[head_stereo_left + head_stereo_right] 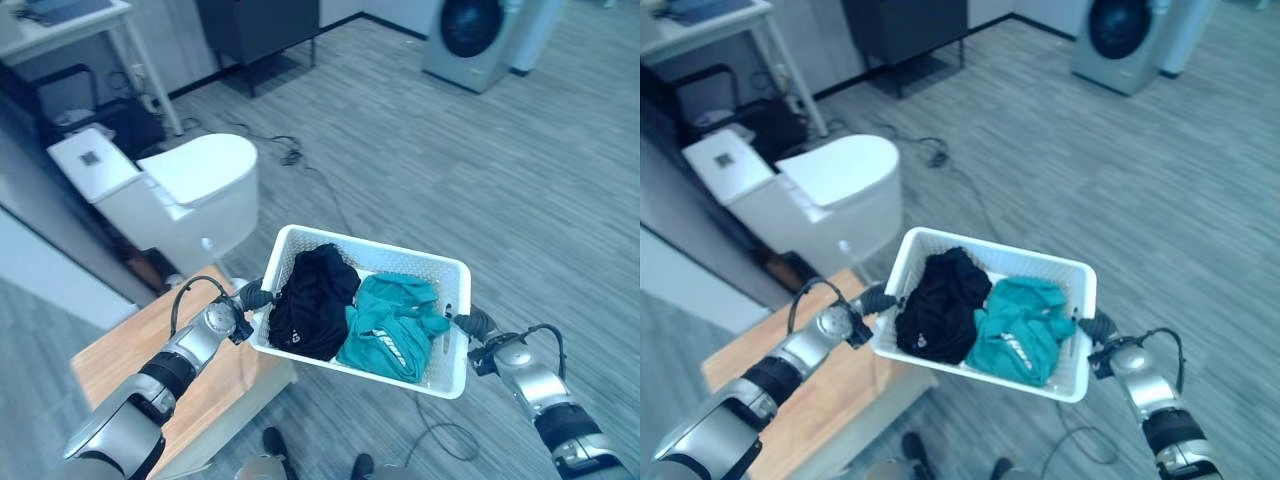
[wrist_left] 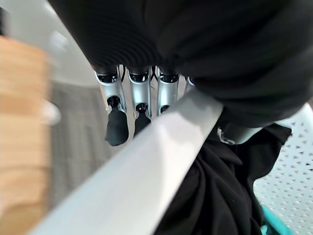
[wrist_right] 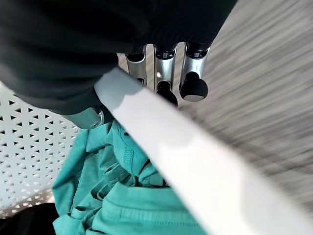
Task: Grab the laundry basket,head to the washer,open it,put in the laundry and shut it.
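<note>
We hold the white laundry basket [image 1: 455, 275] up between both hands, above the edge of a wooden table [image 1: 130, 355] and the grey floor. Our left hand [image 1: 252, 297] curls its fingers [image 2: 117, 125] under the basket's left rim, thumb inside against the wall; our right hand [image 1: 470, 323] clamps the right rim the same way. Inside lie a black garment [image 1: 312, 300] on the left and a teal garment [image 1: 392, 325] beside it, touching. The washer [image 1: 472, 38] stands well apart, across the room, and a white toilet [image 1: 185, 190] stands near the table
</note>
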`<state>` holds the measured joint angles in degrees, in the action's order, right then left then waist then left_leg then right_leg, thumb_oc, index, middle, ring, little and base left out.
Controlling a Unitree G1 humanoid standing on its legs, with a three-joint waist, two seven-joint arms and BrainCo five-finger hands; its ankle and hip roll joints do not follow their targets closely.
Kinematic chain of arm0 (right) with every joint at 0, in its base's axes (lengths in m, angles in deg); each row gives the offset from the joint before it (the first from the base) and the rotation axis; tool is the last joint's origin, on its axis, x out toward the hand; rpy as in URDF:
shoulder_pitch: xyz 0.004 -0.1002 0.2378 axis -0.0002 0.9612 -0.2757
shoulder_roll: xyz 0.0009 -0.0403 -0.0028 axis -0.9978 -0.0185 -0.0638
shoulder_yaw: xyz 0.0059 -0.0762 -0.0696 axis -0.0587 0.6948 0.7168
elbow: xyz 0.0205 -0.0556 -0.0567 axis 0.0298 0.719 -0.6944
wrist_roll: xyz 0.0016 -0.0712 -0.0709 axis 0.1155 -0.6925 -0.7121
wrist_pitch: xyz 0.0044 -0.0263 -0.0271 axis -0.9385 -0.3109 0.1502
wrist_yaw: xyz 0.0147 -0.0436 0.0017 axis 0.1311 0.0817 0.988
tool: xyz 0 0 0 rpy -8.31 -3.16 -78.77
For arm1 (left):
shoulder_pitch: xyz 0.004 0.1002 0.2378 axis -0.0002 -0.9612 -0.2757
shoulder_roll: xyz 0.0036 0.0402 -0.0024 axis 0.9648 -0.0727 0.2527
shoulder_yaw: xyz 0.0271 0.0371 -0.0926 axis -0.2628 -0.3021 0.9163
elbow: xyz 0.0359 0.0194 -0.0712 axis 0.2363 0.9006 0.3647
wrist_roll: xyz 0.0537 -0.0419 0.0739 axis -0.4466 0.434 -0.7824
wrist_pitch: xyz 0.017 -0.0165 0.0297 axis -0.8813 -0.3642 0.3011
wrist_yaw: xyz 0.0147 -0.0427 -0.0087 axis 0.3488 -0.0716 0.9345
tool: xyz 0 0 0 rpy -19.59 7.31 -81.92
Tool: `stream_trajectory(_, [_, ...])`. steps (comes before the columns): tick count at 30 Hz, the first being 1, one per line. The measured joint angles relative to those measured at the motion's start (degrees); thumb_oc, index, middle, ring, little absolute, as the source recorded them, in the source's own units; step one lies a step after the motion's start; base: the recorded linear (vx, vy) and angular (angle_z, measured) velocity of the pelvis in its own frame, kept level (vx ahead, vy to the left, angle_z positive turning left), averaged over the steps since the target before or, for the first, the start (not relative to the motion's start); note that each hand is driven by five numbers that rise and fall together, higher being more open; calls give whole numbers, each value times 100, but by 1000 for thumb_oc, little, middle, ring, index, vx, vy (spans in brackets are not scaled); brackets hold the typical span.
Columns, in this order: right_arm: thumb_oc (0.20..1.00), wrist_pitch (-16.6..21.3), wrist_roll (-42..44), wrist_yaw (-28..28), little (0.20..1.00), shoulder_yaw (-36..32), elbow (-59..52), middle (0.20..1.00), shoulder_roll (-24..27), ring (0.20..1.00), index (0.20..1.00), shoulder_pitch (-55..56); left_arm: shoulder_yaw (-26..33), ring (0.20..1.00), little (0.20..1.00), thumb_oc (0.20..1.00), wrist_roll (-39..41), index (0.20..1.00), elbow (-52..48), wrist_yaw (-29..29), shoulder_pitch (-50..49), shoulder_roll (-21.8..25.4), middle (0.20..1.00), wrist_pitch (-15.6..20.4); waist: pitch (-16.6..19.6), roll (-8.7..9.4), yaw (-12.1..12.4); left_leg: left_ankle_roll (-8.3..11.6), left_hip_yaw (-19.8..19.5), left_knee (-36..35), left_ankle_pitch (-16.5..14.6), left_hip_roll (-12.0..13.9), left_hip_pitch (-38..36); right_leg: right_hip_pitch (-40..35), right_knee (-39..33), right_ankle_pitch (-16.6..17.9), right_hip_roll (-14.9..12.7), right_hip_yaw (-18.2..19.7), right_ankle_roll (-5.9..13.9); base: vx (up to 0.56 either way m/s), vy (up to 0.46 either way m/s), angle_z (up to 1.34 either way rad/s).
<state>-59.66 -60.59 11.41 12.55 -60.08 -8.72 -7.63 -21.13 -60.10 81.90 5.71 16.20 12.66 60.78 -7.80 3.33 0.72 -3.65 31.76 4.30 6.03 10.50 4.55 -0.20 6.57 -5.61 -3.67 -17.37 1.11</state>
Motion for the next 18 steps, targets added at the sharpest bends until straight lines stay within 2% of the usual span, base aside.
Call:
stream_trajectory(2, [200, 15, 19, -10, 200, -56, -27, 200, 39, 200, 200, 13, 0, 200, 200, 200, 1, 200, -6, 2, 30, -42, 200, 35, 1, 29, -57, 79, -222, 231, 52, 140, 137, 16, -162, 93, 111, 93, -92, -209, -173, -43])
stream_trajectory(3, [200, 15, 28, -15, 200, -93, -14, 200, 43, 200, 200, 6, 0, 200, 200, 200, 2, 200, 15, 9, 74, -72, 200, 38, -57, 46, -35, 167, -713, 529, 79, 202, 309, 21, -206, 151, 152, 164, -155, -155, -77, -26])
stream_trajectory(4, [200, 17, 56, -16, 200, -93, -1, 200, 61, 200, 200, -20, -3, 200, 200, 200, 4, 200, 14, 12, 92, -78, 200, 47, -127, 46, -38, 315, -1288, 894, -41, 215, 584, 36, -199, 200, 167, 195, -233, -173, -100, -30])
stream_trajectory(5, [200, 18, 98, -15, 200, -93, 28, 200, 80, 200, 200, -61, -3, 200, 200, 200, 11, 200, 13, 19, 102, -81, 200, 65, -209, 74, 13, 701, -2043, 856, -284, 0, 648, 49, -181, 210, 132, 296, -246, -21, -73, -32])
stream_trajectory(6, [200, 18, 151, -7, 200, -90, 67, 200, 104, 200, 200, -154, -3, 200, 200, 200, 74, 200, 26, 20, 103, -82, 200, 66, -312, 22, 31, 966, -2650, 275, -312, -264, 596, 49, -212, 247, 124, 384, -261, -8, -82, -40])
stream_trajectory(7, [200, 24, 173, -12, 200, -7, 196, 200, 96, 200, 200, -307, -7, 200, 200, 200, 150, 200, 35, 31, 101, -71, 200, 67, -374, -14, 51, 949, -3322, -64, -325, -519, 518, 59, -215, 247, 161, 589, -260, 11, -56, -72])
stream_trajectory(8, [200, 23, 188, -6, 200, 148, 421, 200, 85, 200, 200, -536, -17, 200, 200, 200, 168, 200, 77, 43, 96, -49, 200, 58, -414, -47, 192, 917, -3997, -379, -346, -756, 364, 99, -228, 301, 199, 872, -265, 42, 10, -136])
stream_trajectory(9, [200, 25, 190, 19, 200, 292, 593, 200, 94, 200, 200, -852, -16, 200, 200, 200, 178, 200, 174, 43, 105, -11, 200, 42, -504, -167, 383, 906, -4463, -595, -311, -1044, 252, 105, -343, 461, 244, 1180, -247, 36, 19, -134])
stream_trajectory(11, [200, 27, 192, 7, 200, 287, 612, 200, 106, 200, 200, -922, -16, 200, 200, 200, 226, 200, 175, 45, 115, -26, 200, 51, -578, -396, 293, 900, -4278, -519, -133, -1083, 228, -34, -463, 525, 380, 1207, -184, 43, 35, -61])
stream_trajectory(12, [200, 43, 203, -13, 200, 277, 665, 200, 59, 200, 200, -907, -3, 200, 200, 200, 231, 200, 188, 63, 153, -34, 200, 68, -618, -533, 256, 694, -4096, -447, 123, -955, 150, -112, -486, 500, 523, 1244, -137, 85, 53, -26])
stream_trajectory(14, [200, 44, 303, 4, 200, 279, 678, 200, 40, 200, 200, -878, -10, 200, 200, 200, 224, 200, 205, 98, 220, -12, 200, 60, -642, -443, 248, 707, -4001, -476, 132, -992, 154, -92, -519, 468, 455, 1244, -39, 109, 51, -20])
stream_trajectory(18, [200, 45, 306, 26, 200, 269, 668, 200, 11, 200, 200, -844, -16, 200, 200, 200, 221, 200, 186, 90, 205, 37, 200, 55, -644, -447, 237, 657, -3735, -688, 106, -1063, -114, -227, -659, 520, 328, 1418, 77, 89, 31, -29])
